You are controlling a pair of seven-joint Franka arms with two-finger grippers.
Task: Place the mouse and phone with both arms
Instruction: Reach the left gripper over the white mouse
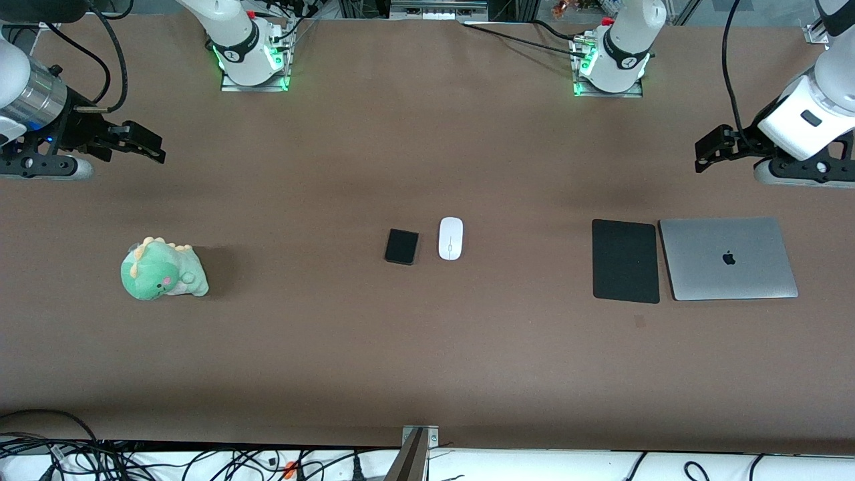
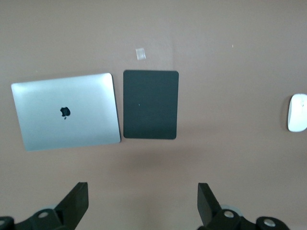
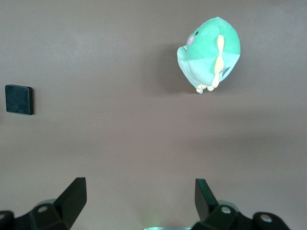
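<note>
Nothing started yet, you're at the pre-reach step. Table [image 1: 427, 361] layout, biggest first: closed silver laptop [image 1: 728, 258] at the left arm's end, black mouse pad [image 1: 625, 260] just beside it toward the middle, green plush dinosaur [image 1: 163, 269] at the right arm's end.

Task items sit mid-table, side by side, close but not touching: phone [image 1: 401, 246] on the right arm's side, mouse [image 1: 451, 238] on the left arm's side. Both lie flat, untouched.

Left gripper [image 1: 709, 148] hangs over bare table near the laptop's end, fingers spread wide, holding nothing. Right gripper [image 1: 142, 141] hangs over bare table at the plush end, also spread wide and empty. Both are well apart from their targets.

My read on the next move: you bring each arm in toward the centre, right to the phone, left to the mouse. The phone is thin and flat, so expect a low, edge-on pinch. The mouse is glossy and rounded, so centre the jaws across its width. The items are close, so watch gripper clearance if both descend together.
</note>
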